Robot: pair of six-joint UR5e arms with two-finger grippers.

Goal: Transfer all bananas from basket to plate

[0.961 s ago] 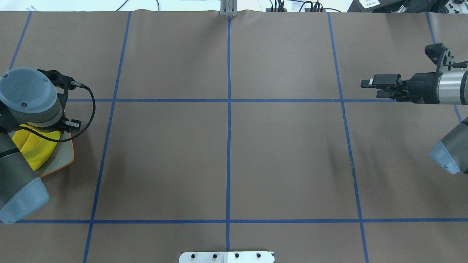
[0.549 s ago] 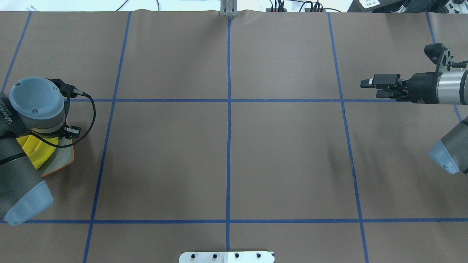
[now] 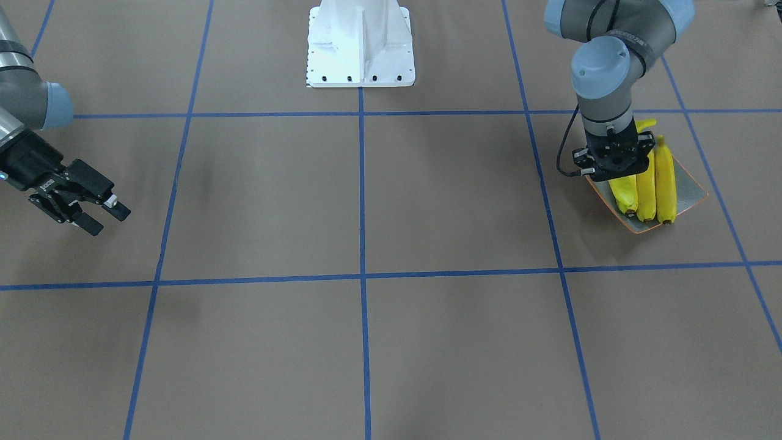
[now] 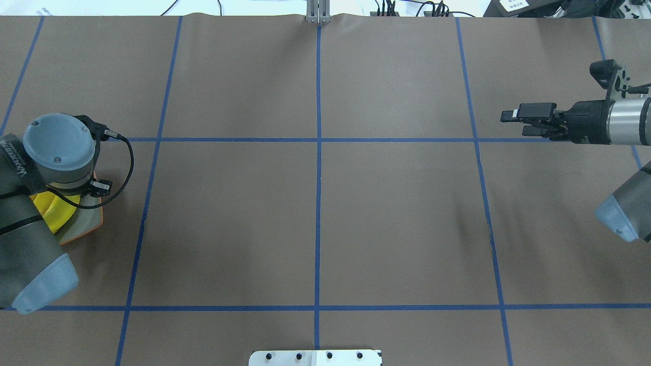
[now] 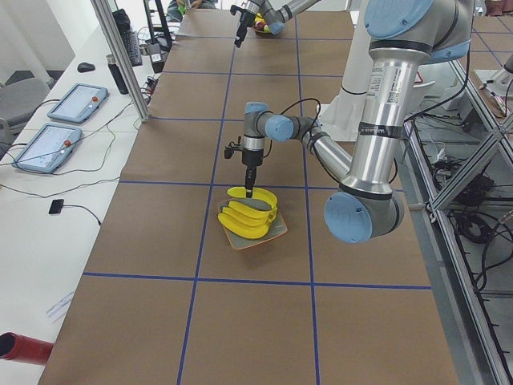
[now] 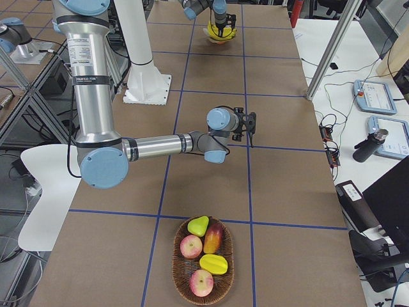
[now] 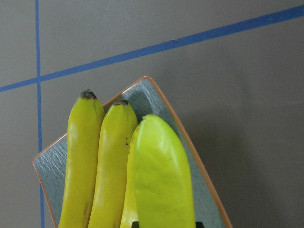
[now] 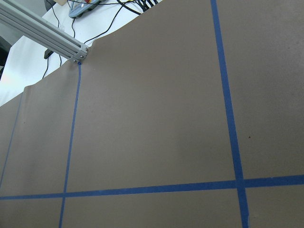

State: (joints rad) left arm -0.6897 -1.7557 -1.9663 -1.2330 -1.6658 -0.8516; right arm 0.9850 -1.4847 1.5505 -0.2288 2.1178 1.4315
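Front view, table: brown paper ruled into large squares by blue tape. The white robot base stands at top centre.
Front view, plate: right of centre, set diagonally inside one square.
Front view, bananas: three lie side by side on the plate. A fourth yellow tip shows behind the gripper.
Front view, left gripper: slants down onto the bananas' upper ends. Its fingers are hidden, so I cannot tell whether they grip.
Front view, right gripper: far left, above bare paper, jaws parted with nothing between them.
Overhead, plate: at the left edge, mostly covered by the grey wrist joint. Only a yellow sliver and a grey corner show.
Overhead, right gripper: right edge, angled downward, jaws apart and empty.
Left side view, room: a white desk along the left carries two tablets and cables. An aluminium post rises beside it.
Right side view, basket: woven, at bottom centre, holding other fruit, well apart from the plate at top.
Left wrist, bananas: three fill the lower left, the nearest looming large at bottom centre. The grip is unclear.
Right wrist, table: bare paper, a tape crossing at lower right, and an aluminium rail at upper left.
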